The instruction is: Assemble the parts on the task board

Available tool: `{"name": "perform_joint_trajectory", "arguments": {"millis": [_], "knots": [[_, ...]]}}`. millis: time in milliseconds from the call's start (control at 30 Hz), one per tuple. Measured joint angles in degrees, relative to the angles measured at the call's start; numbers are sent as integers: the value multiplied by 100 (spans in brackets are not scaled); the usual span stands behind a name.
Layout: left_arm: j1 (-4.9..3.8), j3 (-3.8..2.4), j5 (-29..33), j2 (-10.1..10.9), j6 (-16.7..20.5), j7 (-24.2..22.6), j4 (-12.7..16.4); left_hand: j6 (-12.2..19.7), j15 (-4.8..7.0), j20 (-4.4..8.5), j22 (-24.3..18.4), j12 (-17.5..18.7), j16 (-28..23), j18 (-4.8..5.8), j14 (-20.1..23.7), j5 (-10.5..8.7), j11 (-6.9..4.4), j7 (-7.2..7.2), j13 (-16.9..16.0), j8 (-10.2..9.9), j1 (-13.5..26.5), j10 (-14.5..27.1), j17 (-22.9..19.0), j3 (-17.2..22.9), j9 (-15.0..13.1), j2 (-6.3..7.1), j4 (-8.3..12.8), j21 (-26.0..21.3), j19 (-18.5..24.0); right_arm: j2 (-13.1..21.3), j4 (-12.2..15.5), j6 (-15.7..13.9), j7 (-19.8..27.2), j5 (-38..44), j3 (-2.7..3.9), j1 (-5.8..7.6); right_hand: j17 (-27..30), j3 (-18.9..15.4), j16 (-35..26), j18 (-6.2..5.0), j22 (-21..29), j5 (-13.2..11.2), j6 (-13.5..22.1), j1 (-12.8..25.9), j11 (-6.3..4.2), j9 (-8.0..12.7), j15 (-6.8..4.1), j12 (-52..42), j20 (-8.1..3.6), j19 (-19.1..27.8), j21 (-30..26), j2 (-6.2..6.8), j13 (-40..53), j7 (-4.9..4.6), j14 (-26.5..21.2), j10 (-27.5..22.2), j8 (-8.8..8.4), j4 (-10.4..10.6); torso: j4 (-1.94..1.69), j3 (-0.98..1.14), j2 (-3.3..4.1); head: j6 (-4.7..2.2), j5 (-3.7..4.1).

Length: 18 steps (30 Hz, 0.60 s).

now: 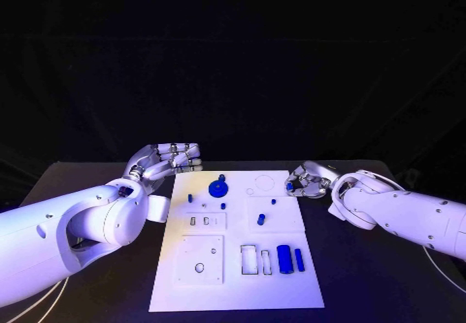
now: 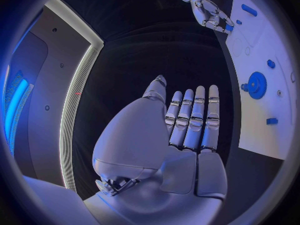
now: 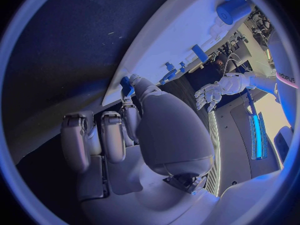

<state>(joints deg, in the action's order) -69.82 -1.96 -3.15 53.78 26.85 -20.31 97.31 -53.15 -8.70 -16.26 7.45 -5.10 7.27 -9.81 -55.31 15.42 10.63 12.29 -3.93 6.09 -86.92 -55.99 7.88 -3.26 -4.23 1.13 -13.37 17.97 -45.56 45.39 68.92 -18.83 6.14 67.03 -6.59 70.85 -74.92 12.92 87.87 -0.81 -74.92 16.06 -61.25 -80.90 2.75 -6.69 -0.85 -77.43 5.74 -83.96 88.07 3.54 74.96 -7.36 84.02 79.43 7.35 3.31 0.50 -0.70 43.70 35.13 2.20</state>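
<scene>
At the board's far right corner, a small blue part (image 1: 289, 186) is pinched in the fingertips of the right hand (image 1: 307, 182), just at the edge of the task board (image 1: 236, 296). Off the far left corner, the left hand (image 1: 165, 161) is held above the black table (image 1: 87, 175), fingers straight and side by side, nothing grasped. On the board, a blue gear (image 1: 219, 188) is seated near the far edge, and two blue cylinders (image 1: 285, 258) are lying beside two empty slots at the near right.
</scene>
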Motion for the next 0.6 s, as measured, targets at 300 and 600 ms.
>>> {"name": "perform_joint_trajectory", "arguments": {"millis": [300,600], "knots": [[0,0,0,0,0,2,1,0,0,0,0,0,0,0,0,0,0,0,0,0,-22,0,0,0,0,-22,0,0,0,101,416,-278,0,-187,10,29,1,70,22,0,1,66,-75,68,-62,-43,-40,-1,-56,-15,113,-69,0,38,1,62,83,9,-1,0,-4,12,3],[0,1,0,-35,-5,3,-41,0,0,0,1,0,0,0,0,0,0,0,0,0,-22,0,0,0,0,-22,0,0,0,142,1243,-670,-286,-211,40,175,1,86,44,0,1,65,-75,266,-92,-78,-81,-31,-86,-5,144,-64,-2,39,1,92,151,61,-7,-20,-46,7,-15]]}}
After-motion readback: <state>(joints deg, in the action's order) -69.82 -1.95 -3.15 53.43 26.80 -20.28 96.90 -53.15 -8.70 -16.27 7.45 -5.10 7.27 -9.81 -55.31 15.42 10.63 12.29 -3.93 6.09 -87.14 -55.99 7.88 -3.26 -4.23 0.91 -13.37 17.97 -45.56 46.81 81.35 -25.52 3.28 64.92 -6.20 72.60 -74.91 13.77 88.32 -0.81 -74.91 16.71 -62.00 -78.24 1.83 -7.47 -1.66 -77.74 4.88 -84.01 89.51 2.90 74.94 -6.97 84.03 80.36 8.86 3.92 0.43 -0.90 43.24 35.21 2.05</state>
